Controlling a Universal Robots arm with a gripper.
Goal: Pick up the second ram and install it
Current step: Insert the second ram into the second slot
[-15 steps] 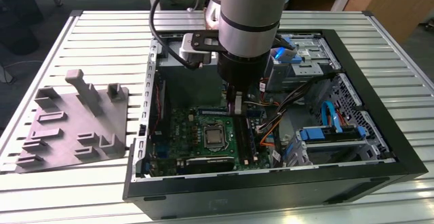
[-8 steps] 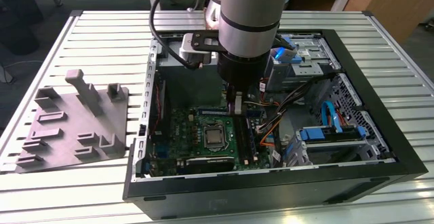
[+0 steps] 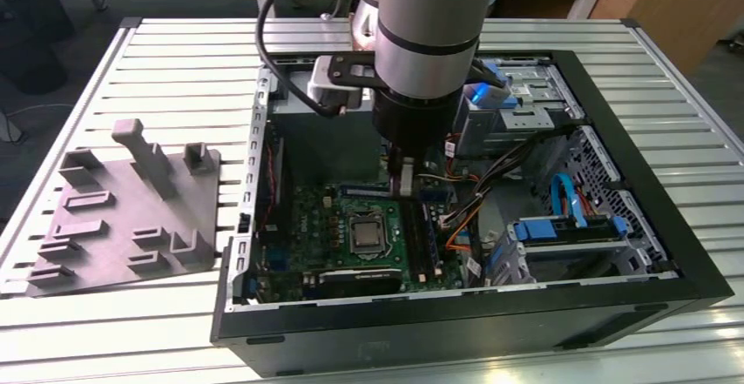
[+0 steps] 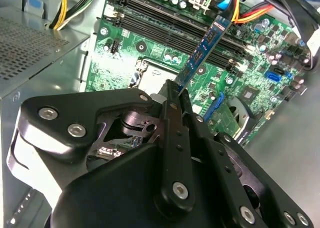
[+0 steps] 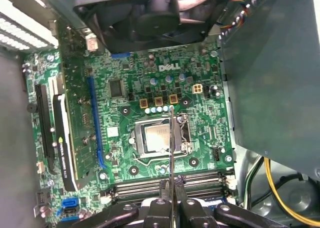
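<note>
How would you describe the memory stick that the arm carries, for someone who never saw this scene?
Find the open black computer case on the slatted table, where the arm reaches over the green motherboard. Between the gripper's jaws stands the second ram: a thin dark blue stick with a pale label strip, held above the board, unlike the long black slots on it.

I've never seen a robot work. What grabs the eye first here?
The big grey arm hangs into an open computer case. Its gripper pinches a thin blue memory stick over the green circuit board. A grey plastic plate lies on the exterior view's left.
</note>
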